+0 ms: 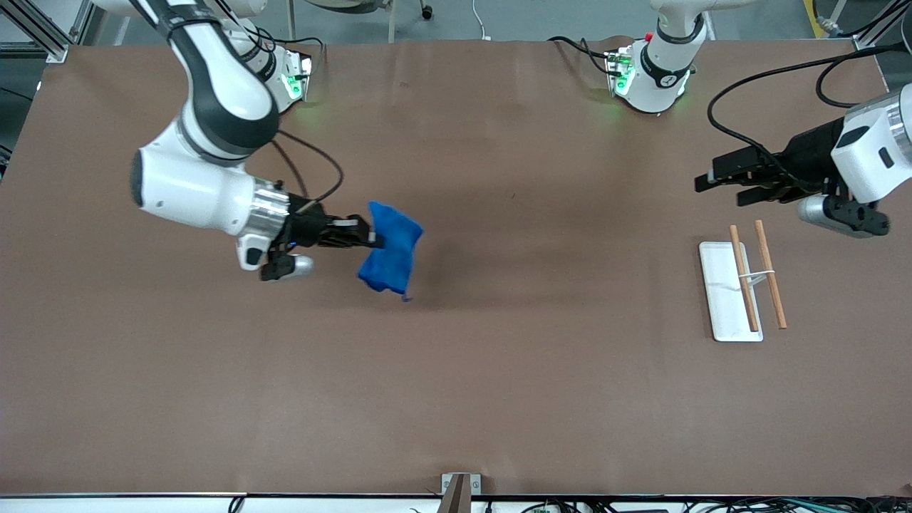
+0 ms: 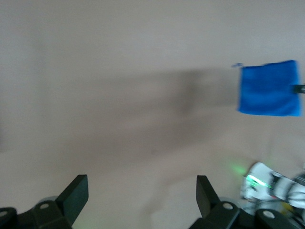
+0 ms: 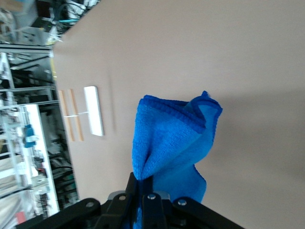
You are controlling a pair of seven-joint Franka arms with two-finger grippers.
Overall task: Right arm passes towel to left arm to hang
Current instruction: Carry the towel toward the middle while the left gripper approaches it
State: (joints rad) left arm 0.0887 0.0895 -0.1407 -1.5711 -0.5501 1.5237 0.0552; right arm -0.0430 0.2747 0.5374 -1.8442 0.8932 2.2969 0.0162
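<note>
A bright blue towel (image 1: 390,251) hangs bunched and folded in mid-air over the brown table (image 1: 456,370), toward the right arm's end, pinched along one edge by the right gripper (image 1: 373,238), whose fingers are clamped tight on the cloth while the rest droops free below. Its shadow falls on the bare tabletop just beside it. Well apart, toward the left arm's end, the left gripper (image 1: 719,187) hovers above the table with its fingers spread wide and nothing between them, pointing toward the towel. Near it, and nearer to the front camera, stands a rack (image 1: 744,288): a white flat base carrying two parallel wooden rods.
</note>
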